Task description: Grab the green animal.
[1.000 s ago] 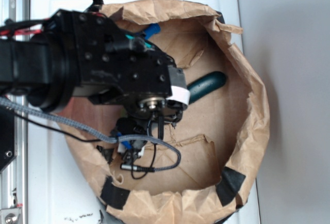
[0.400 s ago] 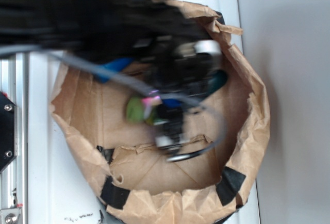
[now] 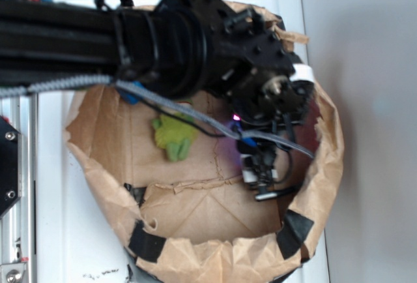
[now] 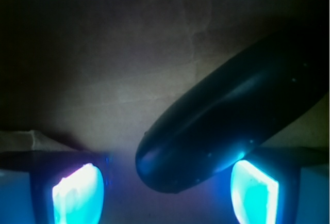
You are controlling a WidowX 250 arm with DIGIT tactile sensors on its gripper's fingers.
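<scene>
gripper over the cucumber, frog untouched
the gripper point(image 4: 165, 190) stood apart around the dark cucumber point(image 4: 227, 126) tip; the green animal point(image 3: 173, 135) lay well apart in the paper-lined bin point(image 3: 326, 165).

Ext. overhead; wrist cam close, downward.

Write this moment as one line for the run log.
gripper: open, empty | under it: cucumber, its tip between the fingers | green animal: loose on the paper floor, left of gripper, not grabbed
</scene>
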